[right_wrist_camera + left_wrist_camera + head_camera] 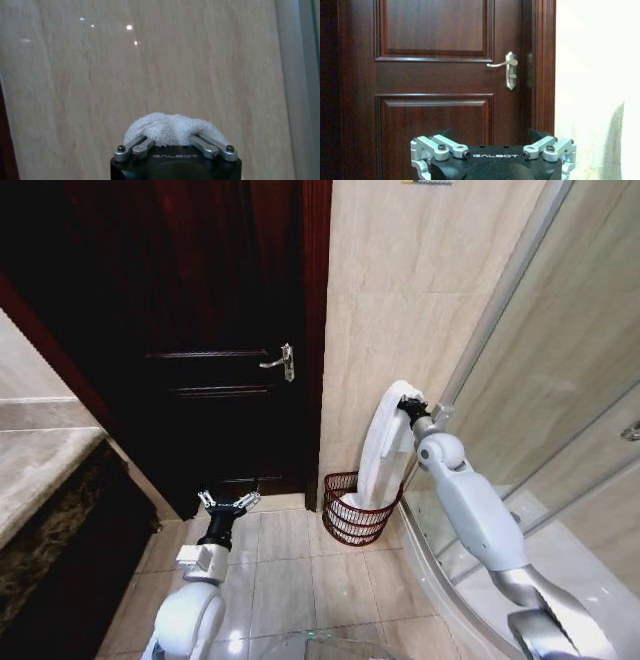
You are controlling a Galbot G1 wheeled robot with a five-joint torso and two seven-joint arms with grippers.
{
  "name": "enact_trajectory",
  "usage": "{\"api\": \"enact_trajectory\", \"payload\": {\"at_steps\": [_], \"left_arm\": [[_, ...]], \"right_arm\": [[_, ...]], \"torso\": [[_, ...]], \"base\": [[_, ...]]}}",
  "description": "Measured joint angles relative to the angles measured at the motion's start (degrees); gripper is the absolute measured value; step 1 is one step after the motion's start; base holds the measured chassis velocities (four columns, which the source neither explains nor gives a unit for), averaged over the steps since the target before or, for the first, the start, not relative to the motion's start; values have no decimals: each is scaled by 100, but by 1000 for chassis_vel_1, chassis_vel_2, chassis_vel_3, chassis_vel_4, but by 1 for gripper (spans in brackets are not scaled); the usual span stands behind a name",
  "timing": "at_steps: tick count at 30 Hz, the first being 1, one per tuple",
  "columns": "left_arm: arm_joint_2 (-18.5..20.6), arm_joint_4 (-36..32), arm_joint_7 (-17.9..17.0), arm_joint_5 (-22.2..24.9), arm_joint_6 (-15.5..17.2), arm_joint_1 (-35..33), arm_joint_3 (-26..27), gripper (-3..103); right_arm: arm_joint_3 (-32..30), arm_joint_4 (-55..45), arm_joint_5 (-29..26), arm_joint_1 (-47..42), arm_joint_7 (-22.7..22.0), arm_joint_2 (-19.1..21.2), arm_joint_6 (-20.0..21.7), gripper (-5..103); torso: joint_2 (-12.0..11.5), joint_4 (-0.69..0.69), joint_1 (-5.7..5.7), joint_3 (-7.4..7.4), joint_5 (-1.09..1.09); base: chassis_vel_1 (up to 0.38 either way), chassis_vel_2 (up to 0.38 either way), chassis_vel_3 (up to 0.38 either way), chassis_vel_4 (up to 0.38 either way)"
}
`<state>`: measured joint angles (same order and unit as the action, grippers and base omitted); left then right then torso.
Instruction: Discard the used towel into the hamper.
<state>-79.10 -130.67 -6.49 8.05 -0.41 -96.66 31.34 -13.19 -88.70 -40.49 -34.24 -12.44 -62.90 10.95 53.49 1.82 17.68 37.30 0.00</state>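
Two arms share the head view, but one alone is doing the work. At right of centre in the frame the right gripper (408, 406) is raised against the beige tiled wall (400, 290), clenched on the top fold of the white towel (383, 445); the right wrist view confirms it, with a tuft of terry cloth (170, 129) bunched between the closed fingers. Held that high, the towel hangs in a long strip whose lower end already lies inside the hamper (350, 525), the reddish-brown open-weave basket standing on the floor tiles (290, 580) just below centre, in the corner between the dark wooden door (200, 330) and the glass shower screen (560, 380). That height looks deliberate: letting the cloth dangle straight lines it up with the basket's mouth, so it should fold into the opening rather than drape over the rim. By my judgement the task is nearly complete, with only the lowering and release outstanding. The left gripper (228, 502) waits low at lower left of the frame, fingers spread and holding nothing, pointed toward the door and its silver handle (506, 67).
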Motion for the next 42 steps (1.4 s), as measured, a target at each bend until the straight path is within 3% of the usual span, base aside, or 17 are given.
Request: {"api": "enact_trajectory", "payload": {"at_steps": [16,42], "left_arm": [[106,26,-18,56,-18,0,13,100],[91,60,85,-69,-135,-110,-62,100]], "right_arm": [[-265,582,596,-262,205,-617,-360,9],[-712,-476,1011,-1167,312,-569,-196,9]], "torso": [[-448,1,-193,-252,1],[-1118,1,-482,-635,0]], "base": [[0,0,0,0],[0,0,0,0]]}}
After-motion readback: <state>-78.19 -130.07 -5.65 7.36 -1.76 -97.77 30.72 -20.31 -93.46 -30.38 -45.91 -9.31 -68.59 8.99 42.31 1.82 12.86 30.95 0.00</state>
